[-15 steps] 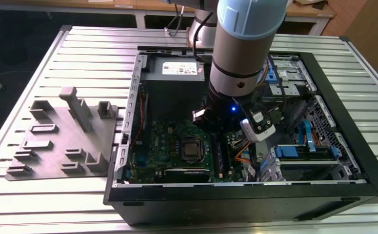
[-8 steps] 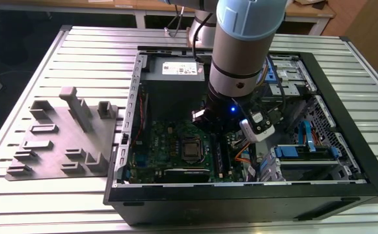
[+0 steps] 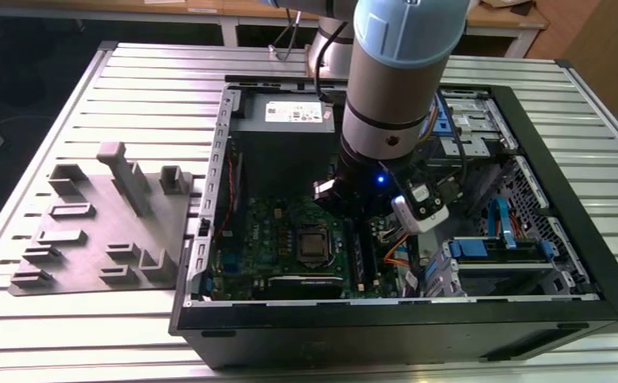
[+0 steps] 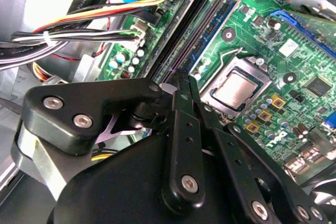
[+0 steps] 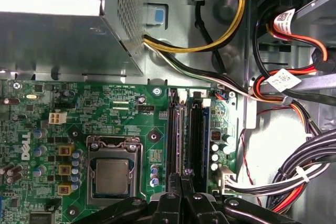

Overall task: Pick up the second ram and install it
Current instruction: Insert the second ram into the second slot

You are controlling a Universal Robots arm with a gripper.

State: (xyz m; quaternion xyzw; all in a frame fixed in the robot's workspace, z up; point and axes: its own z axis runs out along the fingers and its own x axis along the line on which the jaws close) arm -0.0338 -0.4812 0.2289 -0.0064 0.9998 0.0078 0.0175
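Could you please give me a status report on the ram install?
End effector low over memory slots on motherboard. Second ram: cannot tell if held. Cables beside slots, not across them.

- The second ram [image 5: 181, 145], a thin dark stick, is standing on edge in a long motherboard slot, seemingly pinched between the gripper [image 5: 182, 178] fingers

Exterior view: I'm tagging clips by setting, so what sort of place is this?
Probably a robotics lab or test bench: an open computer case lies on a slatted metal table, beside a grey parts fixture, with the arm's hand over the motherboard.
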